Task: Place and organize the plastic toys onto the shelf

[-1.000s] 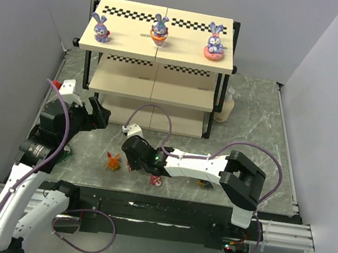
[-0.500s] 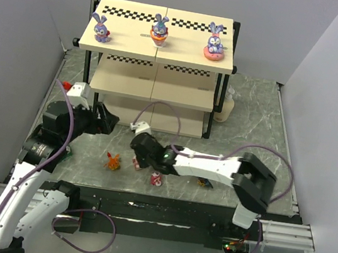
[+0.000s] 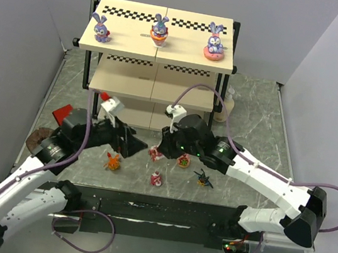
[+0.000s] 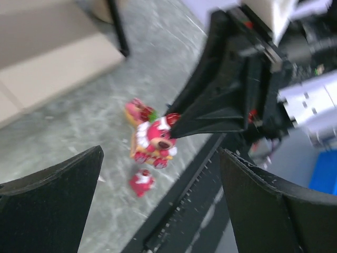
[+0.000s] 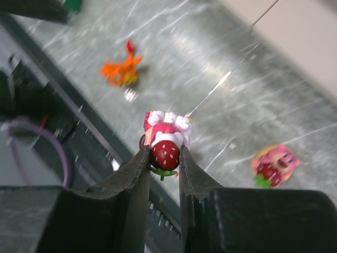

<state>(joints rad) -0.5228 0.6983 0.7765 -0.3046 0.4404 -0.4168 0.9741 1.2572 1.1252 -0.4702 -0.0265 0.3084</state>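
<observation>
The shelf (image 3: 125,34) stands at the back with three purple-blue bunnies (image 3: 159,28) on its top board. My right gripper (image 3: 158,150) is shut on a red-pink figure (image 3: 153,155), held above the table; in the right wrist view the gripper (image 5: 165,153) pinches its strawberry end (image 5: 165,149). My left gripper (image 3: 134,147) is open and empty just left of it, its jaws (image 4: 160,153) wide around the view of the held figure (image 4: 154,141). On the table lie two more red-pink figures (image 3: 183,161) (image 3: 156,179), the orange spiky creature (image 3: 112,161) and the dark winged one (image 3: 203,179).
A cream pump bottle (image 3: 225,106) stands right of the shelf. A red block (image 3: 64,113) lies at the left. The black table edge rail (image 3: 163,205) runs along the front.
My right gripper has taken hold of a red-pink figure and moved it up and to the right. My left gripper has swung right, close to the right gripper.
</observation>
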